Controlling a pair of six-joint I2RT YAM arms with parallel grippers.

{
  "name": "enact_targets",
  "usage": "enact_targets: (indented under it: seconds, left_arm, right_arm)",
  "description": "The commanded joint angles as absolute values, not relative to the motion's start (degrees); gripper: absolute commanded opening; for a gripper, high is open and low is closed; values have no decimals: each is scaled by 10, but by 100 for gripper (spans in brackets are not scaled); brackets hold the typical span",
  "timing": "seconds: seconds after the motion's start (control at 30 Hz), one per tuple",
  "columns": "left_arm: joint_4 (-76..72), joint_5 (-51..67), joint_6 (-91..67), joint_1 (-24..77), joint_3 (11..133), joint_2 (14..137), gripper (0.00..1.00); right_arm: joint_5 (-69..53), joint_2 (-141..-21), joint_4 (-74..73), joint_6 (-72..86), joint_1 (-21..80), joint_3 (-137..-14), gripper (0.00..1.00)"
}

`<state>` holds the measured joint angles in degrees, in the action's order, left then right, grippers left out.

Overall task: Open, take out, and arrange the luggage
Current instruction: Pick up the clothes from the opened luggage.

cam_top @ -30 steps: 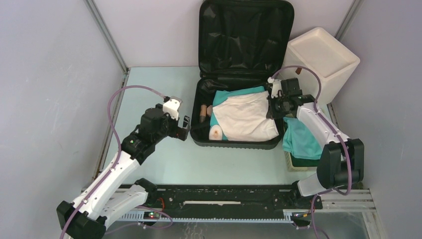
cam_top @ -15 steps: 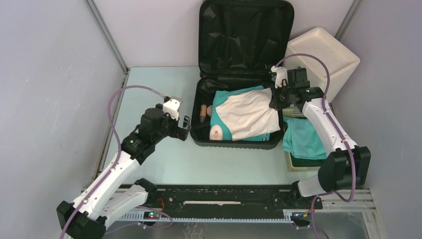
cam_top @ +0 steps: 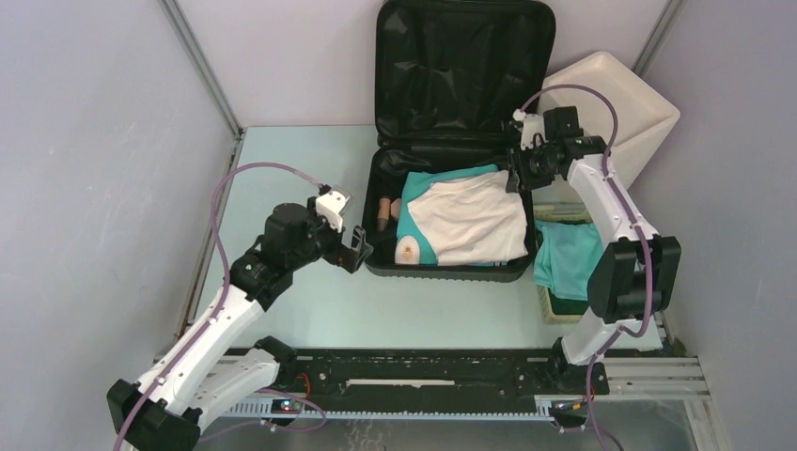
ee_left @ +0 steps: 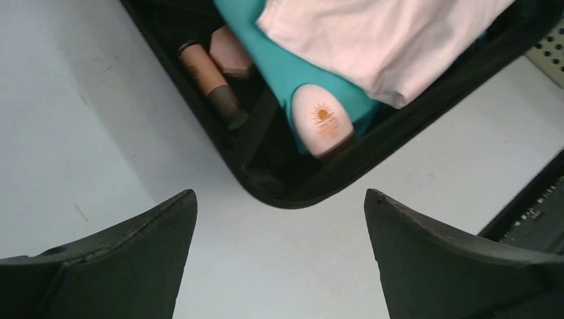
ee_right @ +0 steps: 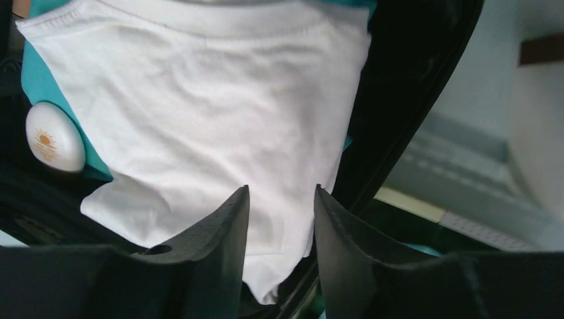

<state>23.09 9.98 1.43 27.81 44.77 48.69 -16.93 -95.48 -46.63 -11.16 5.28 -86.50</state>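
The luggage [cam_top: 442, 272], a black suitcase, lies open with its lid [cam_top: 465, 56] upright against the back wall. Inside lie a white shirt [cam_top: 475, 221] over a teal garment [cam_top: 411, 225], a white bottle with a sun logo [cam_top: 407, 249] and brown bottles [cam_top: 383, 211]. My right gripper [cam_top: 515, 178] hovers over the shell's back right corner. Its jaws stand apart with nothing between them, and the white shirt [ee_right: 199, 113] lies below them [ee_right: 281, 189]. My left gripper [cam_top: 359, 246] is wide open above the table at the suitcase's front left corner [ee_left: 279, 196], touching nothing.
A white box [cam_top: 611, 103] stands at the back right beside the lid. A pale slatted basket [cam_top: 554, 214] holding teal cloth [cam_top: 569, 258] sits right of the suitcase. A black rail [cam_top: 423, 371] runs along the near edge. Grey walls close in both sides.
My right gripper has moved back along the suitcase's right side and its jaws have parted from shut. The white shirt shifted slightly. My left gripper has edged toward the suitcase's front left corner.
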Motion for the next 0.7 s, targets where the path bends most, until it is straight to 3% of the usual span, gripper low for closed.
enact_targets:
  seconds: [0.0, 0.07, 0.17, 0.33, 0.47, 0.67]
  left_arm:
    - [201, 180, 31, 275, 443, 472, 100]
    - [196, 184, 32, 275, 440, 468, 100]
    - [193, 188, 33, 275, 439, 467, 100]
    - [192, 196, 31, 275, 442, 471, 100]
    - [193, 194, 31, 275, 440, 465, 100]
    - [192, 196, 30, 275, 438, 461, 100]
  right_arm:
    - [-186, -963, -522, -180, 47, -931, 53]
    - [-193, -944, -541, -217, 39, -939, 60]
    - [-261, -896, -573, -302, 24, -931, 61]
    - [-421, -807, -688, -611, 43, -855, 61]
    - [-340, -776, -681, -736, 90, -764, 62]
    - [-233, -818, -644, -716, 126, -738, 55]
